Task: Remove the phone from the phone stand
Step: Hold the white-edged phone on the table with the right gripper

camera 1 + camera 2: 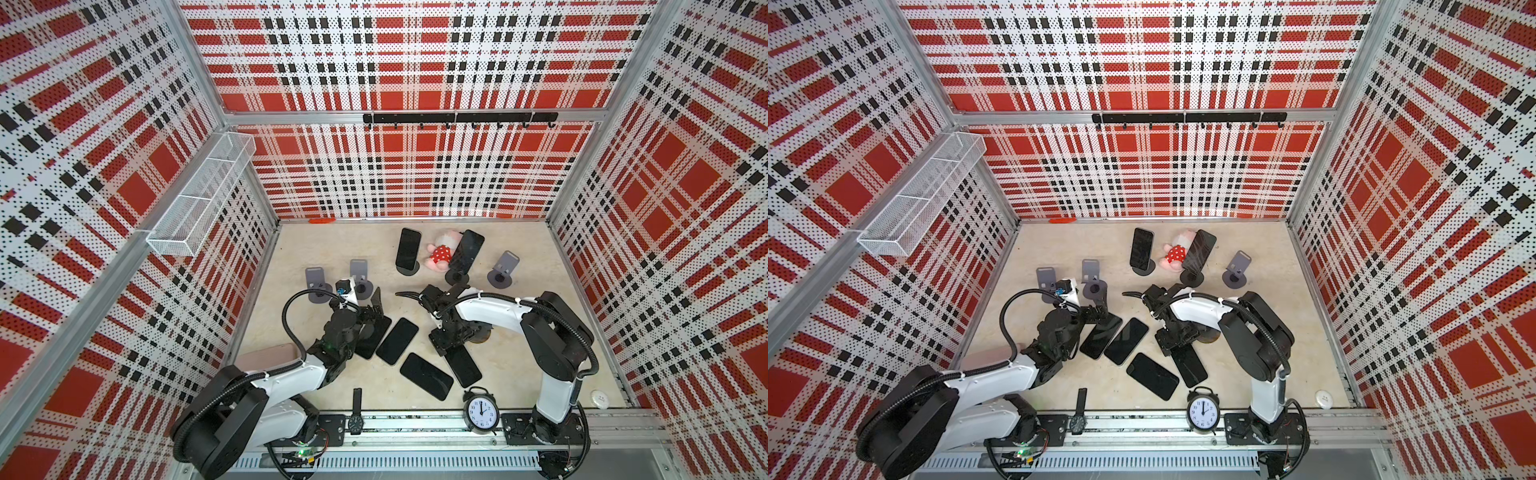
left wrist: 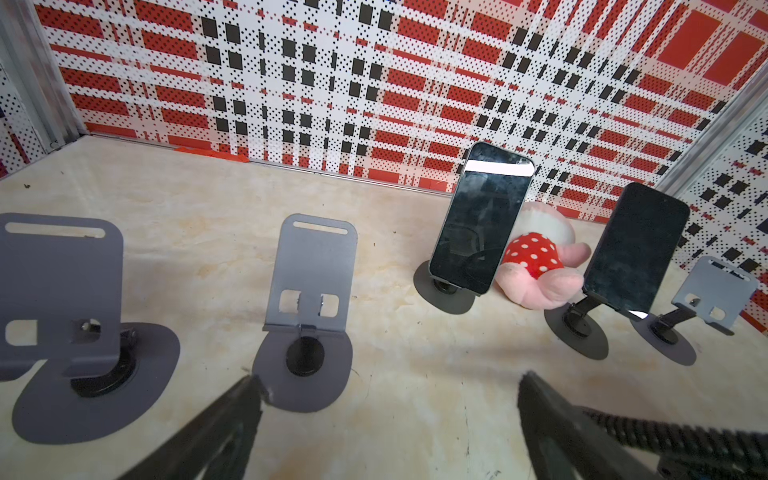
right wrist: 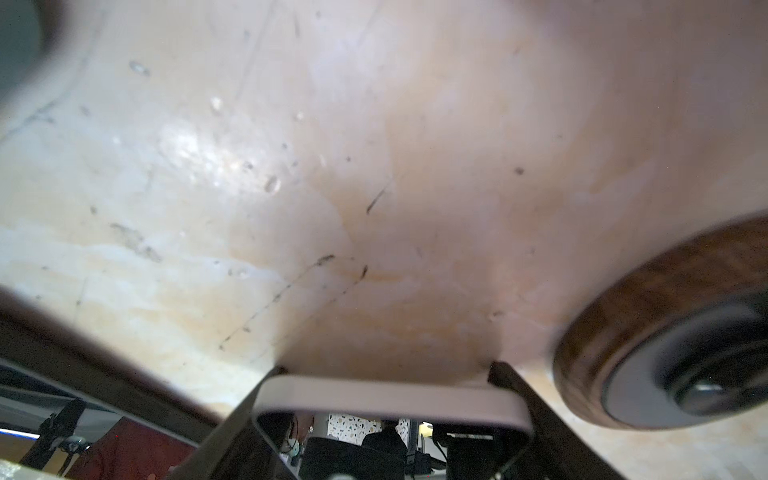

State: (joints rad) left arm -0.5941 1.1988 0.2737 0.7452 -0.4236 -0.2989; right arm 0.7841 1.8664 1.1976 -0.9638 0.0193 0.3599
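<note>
Phones lay and stood about the beige table (image 1: 332,245). The held phone (image 1: 466,369) lay dark screen up just beyond the alarm clock (image 1: 481,412), toward the back wall. The right gripper (image 1: 446,349) was clamped across that phone's far end, and in the right wrist view its black fingers (image 3: 552,428) pinched the pale rounded edge from both sides. The phone seemed to rest flat on the table, though the gripper hid that end. A wood-grain disc (image 3: 648,328) carrying a grey plate sat just beside the grip. Three flat phones (image 1: 397,341) lay slanted beyond the clock, on the left arm's side. The left gripper (image 1: 376,309) hung by the one farthest from the clock, its fingers (image 2: 232,415) spread wide with bare table between them. Well beyond the clock, near the back wall, an upright phone (image 1: 408,248) and a tilted phone (image 1: 466,250) each sat on a round-based phone stand (image 1: 408,271). A pink plush toy (image 1: 441,253) in a red, white-dotted dress lay between them. Three empty stands (image 1: 504,268) stood at about the same distance from the clock. The only legible writing was on the clock's white dial: black numerals 1 to 12, with the hands pointing up at 12. A wristwatch (image 1: 356,417) lay near the clock on the left arm's side, its dial too small to read.
</note>
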